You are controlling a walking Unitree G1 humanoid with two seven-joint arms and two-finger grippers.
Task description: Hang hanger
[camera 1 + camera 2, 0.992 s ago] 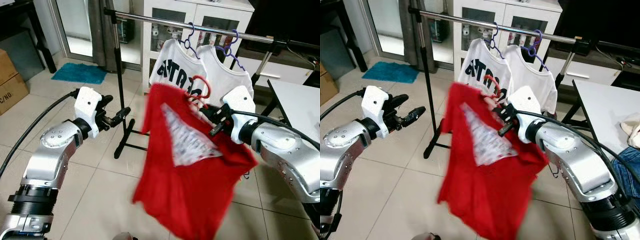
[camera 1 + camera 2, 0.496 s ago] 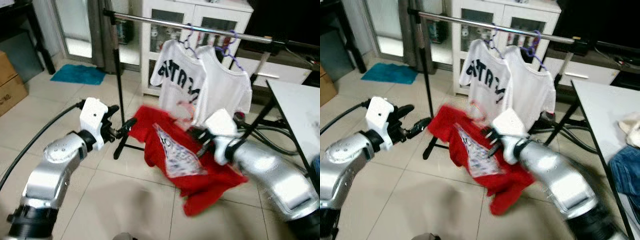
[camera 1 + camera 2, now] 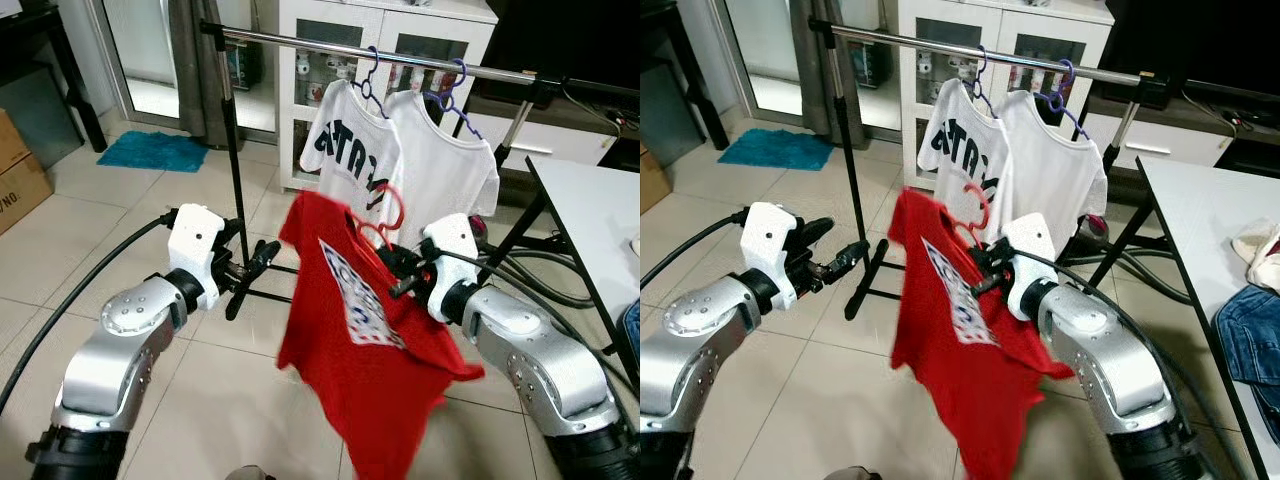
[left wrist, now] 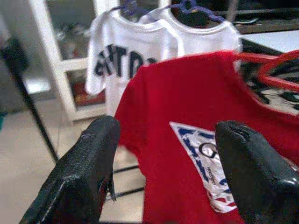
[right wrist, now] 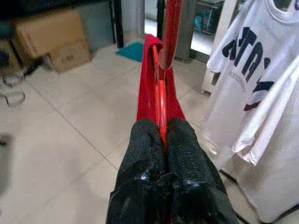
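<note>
A red hanger carries a red printed T-shirt that hangs in front of me. My right gripper is shut on the hanger's red wire, seen between its black fingers in the right wrist view. The hanger's hook is below the metal clothes rail and apart from it. My left gripper is open, to the left of the shirt, with nothing between its fingers. Two white T-shirts hang on purple hangers from the rail.
The rail's upright pole and its floor foot stand just behind my left gripper. A white cabinet is behind the rail. A white table stands at the right, cardboard boxes at the left, a blue mat on the tiled floor.
The right gripper has moved down with the red shirt. The left arm has moved back and closer to the shirt.
</note>
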